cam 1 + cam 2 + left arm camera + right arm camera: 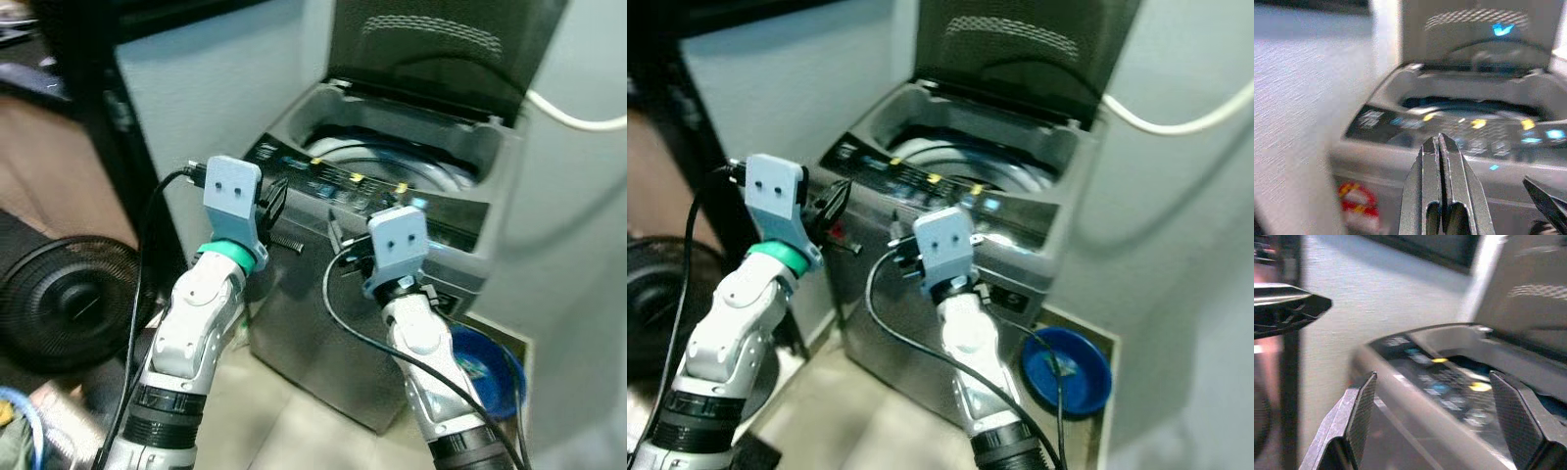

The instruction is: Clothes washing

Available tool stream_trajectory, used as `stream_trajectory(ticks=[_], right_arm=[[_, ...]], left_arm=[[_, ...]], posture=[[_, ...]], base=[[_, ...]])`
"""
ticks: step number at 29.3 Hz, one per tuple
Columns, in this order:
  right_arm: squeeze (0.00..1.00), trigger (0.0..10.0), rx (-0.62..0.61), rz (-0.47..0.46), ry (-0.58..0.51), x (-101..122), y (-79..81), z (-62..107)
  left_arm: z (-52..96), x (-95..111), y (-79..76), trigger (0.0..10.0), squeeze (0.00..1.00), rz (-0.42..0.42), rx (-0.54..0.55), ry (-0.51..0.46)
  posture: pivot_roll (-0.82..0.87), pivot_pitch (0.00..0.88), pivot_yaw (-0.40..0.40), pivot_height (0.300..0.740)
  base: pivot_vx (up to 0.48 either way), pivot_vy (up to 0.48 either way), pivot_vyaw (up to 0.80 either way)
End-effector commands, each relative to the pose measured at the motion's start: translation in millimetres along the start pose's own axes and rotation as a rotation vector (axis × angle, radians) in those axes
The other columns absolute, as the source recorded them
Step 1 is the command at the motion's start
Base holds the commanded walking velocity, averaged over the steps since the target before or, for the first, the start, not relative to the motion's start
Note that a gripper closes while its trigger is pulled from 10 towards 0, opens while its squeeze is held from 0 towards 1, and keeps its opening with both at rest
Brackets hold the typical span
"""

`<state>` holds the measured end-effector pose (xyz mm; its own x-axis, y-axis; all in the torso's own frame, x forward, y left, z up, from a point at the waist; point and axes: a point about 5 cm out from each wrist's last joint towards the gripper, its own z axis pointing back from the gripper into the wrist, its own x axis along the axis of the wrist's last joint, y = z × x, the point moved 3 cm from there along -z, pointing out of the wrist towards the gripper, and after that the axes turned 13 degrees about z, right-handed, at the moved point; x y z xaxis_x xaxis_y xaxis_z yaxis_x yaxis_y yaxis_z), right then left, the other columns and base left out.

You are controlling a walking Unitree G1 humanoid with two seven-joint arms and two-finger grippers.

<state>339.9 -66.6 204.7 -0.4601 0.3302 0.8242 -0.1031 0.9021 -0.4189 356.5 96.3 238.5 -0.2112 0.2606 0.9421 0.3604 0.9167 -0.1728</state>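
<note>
The washer (392, 225) is standing at twelve o'clock, lid up. Both arms are hovering before its control panel (338, 178): left gripper (1440, 147) with jaws pressed together, right gripper (1442, 406) with jaws spread. Likely next is lowering both arms toward the blue basket.

Looking along the right gripper (1432, 423), fingers (1359, 416) spread wide apart, nothing held between them. Beyond and between the fingers, the grey washing machine (1415, 406), blurred, seen from its front corner. Along its near top edge, a dark control panel (1442, 384) with small yellow and blue marks, too blurred to read. Past the panel, the open tub rim (1528, 369), and above it the raised lid (1533, 289), tilted back. Off to one side, the dark tip of the left gripper (1288, 308), apart from the machine. Behind everything, a pale wall (1386, 298).
</note>
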Motion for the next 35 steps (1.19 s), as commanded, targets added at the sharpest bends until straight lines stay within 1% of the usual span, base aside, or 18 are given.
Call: stream_trajectory(ticks=[1,8,11,14,15,16,18,19,20,22,24,25,26,28,29,30,32,35], right_arm=[[0.00,10.0,0.035,-0.013,0.026,-9,4.7,4.7],[0.00,10.0,0.085,-0.058,0.104,-33,12.5,16.5],[0.00,10.0,0.047,-0.092,0.289,-81,9.6,41.3],[0.00,10.0,0.032,-0.099,0.341,-94,7.8,49.9],[0.00,10.0,0.010,-0.106,0.400,-108,4.9,60.2],[0.00,10.0,0.010,-0.106,0.400,-108,4.9,60.2],[0.00,10.0,-0.011,-0.121,0.551,-142,0.9,90.4],[0.00,10.0,-0.011,-0.121,0.551,-142,0.9,90.4],[0.00,10.0,-0.010,-0.123,0.601,-153,0.4,102.2],[0.00,10.0,-0.010,-0.123,0.601,-153,0.4,102.2],[0.00,10.0,0.103,-0.079,0.763,-183,17.0,147.0],[0.00,10.0,0.103,-0.079,0.763,-183,17.0,147.0],[0.00,10.0,0.150,-0.068,0.826,-192,24.9,166.3],[0.00,10.0,0.150,-0.068,0.826,-192,24.9,166.3],[0.00,10.0,0.180,-0.067,0.868,-198,31.3,180.6],[0.00,10.0,0.192,-0.075,0.881,-199,35.2,186.3],[0.00,10.0,0.196,-0.081,0.885,-199,37.1,188.4],[0.00,10.0,0.206,-0.098,0.852,-195,42.9,181.4]], left_arm=[[2.9,-14,2.2,10.0,0.00,0.004,0.019,0.059],[14.3,-38,9.1,10.0,0.00,-0.064,0.053,0.148],[32.6,-69,18.2,10.0,0.00,-0.087,0.076,0.249],[38.3,-77,21.3,10.0,0.00,-0.091,0.089,0.276],[44.9,-86,25.5,10.0,0.00,-0.095,0.103,0.308],[44.9,-86,25.5,10.0,0.00,-0.095,0.103,0.308],[64.3,-113,41.1,10.0,0.00,-0.091,0.162,0.403],[64.3,-113,41.1,10.0,0.00,-0.091,0.162,0.403],[72.4,-123,46.8,10.0,0.00,-0.091,0.184,0.440],[72.4,-123,46.8,10.0,0.00,-0.091,0.184,0.440],[103.4,-155,71.1,10.0,0.00,-0.112,0.279,0.562],[103.4,-155,71.1,10.0,0.00,-0.112,0.279,0.562],[117.2,-168,79.2,10.0,0.00,-0.123,0.311,0.614],[117.2,-168,79.2,10.0,0.00,-0.123,0.311,0.614],[127.9,-176,84.3,10.0,0.00,-0.136,0.330,0.647],[133.3,-180,85.5,10.0,0.00,-0.139,0.331,0.664],[135.8,-181,85.6,10.0,0.00,-0.140,0.329,0.672],[137.1,-181,85.4,10.0,0.00,-0.148,0.332,0.664]], posture=[[0.05,0.000,0.019,0.740],[0.05,0.000,0.019,0.740],[0.06,0.000,0.020,0.740],[0.06,0.000,0.020,0.740],[0.06,0.000,0.020,0.740],[0.06,0.000,0.020,0.740],[0.06,0.000,0.023,0.740],[0.06,0.000,0.023,0.740],[0.06,0.000,0.023,0.740],[0.06,0.000,0.023,0.740],[0.06,0.000,0.025,0.740],[0.06,0.000,0.025,0.740],[0.06,0.000,0.025,0.740],[0.06,0.000,0.025,0.740],[0.07,0.000,0.022,0.740],[0.07,0.000,0.022,0.740],[0.07,0.000,0.022,0.740],[0.07,0.000,0.022,0.740]], base=[[0.000,0.000,0.79],[0.000,0.000,0.79],[0.000,0.000,0.78],[0.000,0.000,0.77],[0.000,0.000,0.77],[0.000,0.000,0.77],[0.000,0.000,0.77],[0.000,0.000,0.77],[0.000,0.000,0.77],[0.000,0.000,0.77],[0.000,0.000,0.77],[0.000,0.000,0.77],[0.000,0.000,0.77],[0.000,0.000,0.77],[0.000,0.000,0.77],[0.000,0.000,0.77],[0.000,0.000,0.77],[0.000,0.000,0.77]])
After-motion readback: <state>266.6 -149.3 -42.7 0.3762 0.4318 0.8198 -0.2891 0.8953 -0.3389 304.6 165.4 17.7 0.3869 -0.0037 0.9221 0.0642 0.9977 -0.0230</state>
